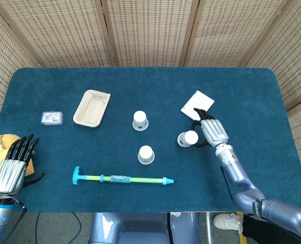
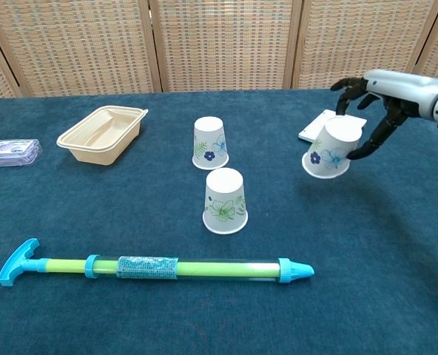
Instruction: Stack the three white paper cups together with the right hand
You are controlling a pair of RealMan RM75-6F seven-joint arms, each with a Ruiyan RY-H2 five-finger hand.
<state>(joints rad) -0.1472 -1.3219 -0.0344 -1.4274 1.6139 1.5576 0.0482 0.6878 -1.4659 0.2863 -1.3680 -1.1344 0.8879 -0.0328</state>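
Observation:
Three white paper cups with flower prints are in view. One cup (image 1: pixel 140 120) (image 2: pixel 210 143) stands upside down at the table's middle. A second cup (image 1: pixel 146 154) (image 2: pixel 225 201) stands upside down nearer the front. My right hand (image 1: pixel 209 130) (image 2: pixel 376 111) holds the third cup (image 1: pixel 187 138) (image 2: pixel 328 149), tilted and lifted off the cloth, its rim facing down and slightly left. My left hand (image 1: pixel 12 165) rests open at the table's front left corner, holding nothing; the chest view does not show it.
A white square card (image 1: pixel 197 106) (image 2: pixel 324 127) lies just behind the right hand. A beige tray (image 1: pixel 91 108) (image 2: pixel 102 134), a small clear box (image 1: pixel 52 118) (image 2: pixel 12 153) and a green-blue water pump toy (image 1: pixel 122 179) (image 2: pixel 156 268) lie on the blue cloth. A yellow plush toy (image 1: pixel 1 147) sits by the left hand.

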